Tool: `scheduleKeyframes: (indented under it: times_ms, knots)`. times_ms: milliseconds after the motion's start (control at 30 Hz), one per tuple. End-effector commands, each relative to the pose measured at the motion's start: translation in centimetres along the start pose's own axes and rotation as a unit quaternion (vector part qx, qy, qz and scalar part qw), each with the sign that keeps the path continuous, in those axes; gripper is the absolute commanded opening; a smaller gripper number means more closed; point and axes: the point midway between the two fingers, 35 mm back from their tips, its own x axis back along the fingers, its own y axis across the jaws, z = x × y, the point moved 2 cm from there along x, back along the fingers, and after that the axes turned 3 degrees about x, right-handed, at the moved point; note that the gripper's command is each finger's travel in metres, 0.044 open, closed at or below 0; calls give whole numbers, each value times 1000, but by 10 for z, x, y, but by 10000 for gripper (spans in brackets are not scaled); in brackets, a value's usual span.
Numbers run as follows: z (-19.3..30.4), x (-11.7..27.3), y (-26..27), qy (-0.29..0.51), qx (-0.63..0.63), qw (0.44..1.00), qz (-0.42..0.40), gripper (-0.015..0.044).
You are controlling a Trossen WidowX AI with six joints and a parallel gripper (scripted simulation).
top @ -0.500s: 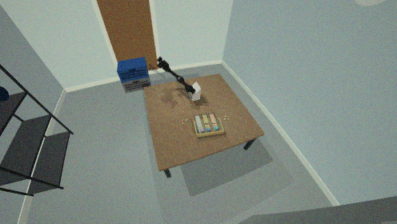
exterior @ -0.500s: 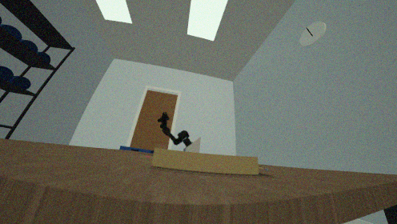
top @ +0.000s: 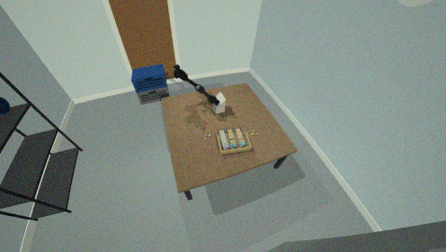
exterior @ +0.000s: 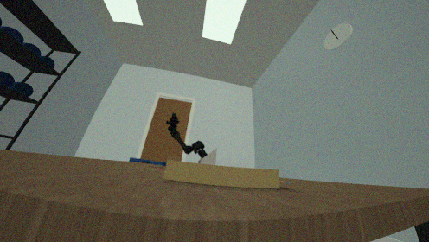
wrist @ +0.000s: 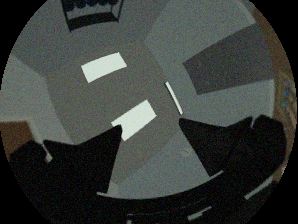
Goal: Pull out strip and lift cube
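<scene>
The table [top: 198, 153] looks like matt brown wood with a faint grain. On it, the tray [top: 222, 147] has pale wooden walls. Behind the table, the arm [top: 195, 84] is matt black and the cabinet [top: 149, 78] smooth blue above grey.

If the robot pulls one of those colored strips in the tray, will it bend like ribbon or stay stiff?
Hard to tell from this far. The strips lie flat and thin in the wooden tray, so they probably slide and flex rather than stay rigid. The small cubes on them look light and may ride along or tip off. The tool is open and away from them.
</scene>
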Motion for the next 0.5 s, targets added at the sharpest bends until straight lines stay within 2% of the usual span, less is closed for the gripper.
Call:
scheduleKeyframes:
  times_ms: [0,467]
  knots:
    - [-26,-51,-43,-15,18,998,58,400]
    - [-64,-166,-207,-27,120,963,239,400]
